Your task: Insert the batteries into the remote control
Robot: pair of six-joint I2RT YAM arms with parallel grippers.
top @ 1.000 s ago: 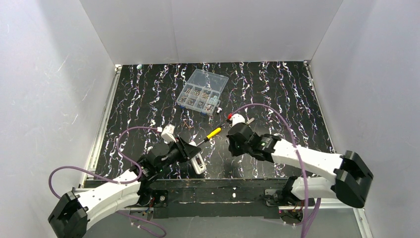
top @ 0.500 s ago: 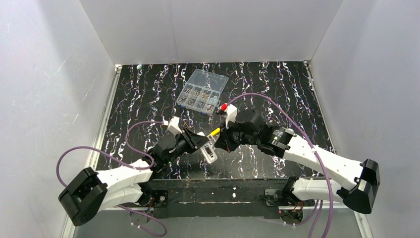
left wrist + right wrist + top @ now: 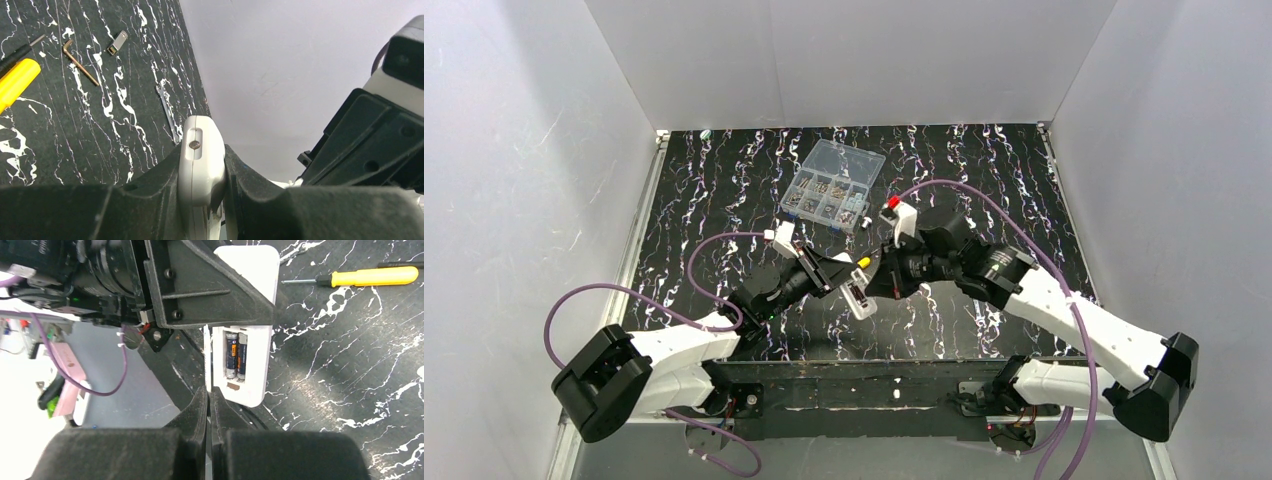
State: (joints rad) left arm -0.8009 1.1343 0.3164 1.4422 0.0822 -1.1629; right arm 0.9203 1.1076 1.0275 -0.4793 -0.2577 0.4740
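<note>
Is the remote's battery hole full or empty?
Full. Two batteries lie side by side inside the remote control, with no cover over them.

No readable text; batteries blurred.

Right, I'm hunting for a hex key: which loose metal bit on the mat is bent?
The L-shaped bit, nearest the yellow screwdriver. The short silvery block and the thin strip by the remote control are both straight.
</note>
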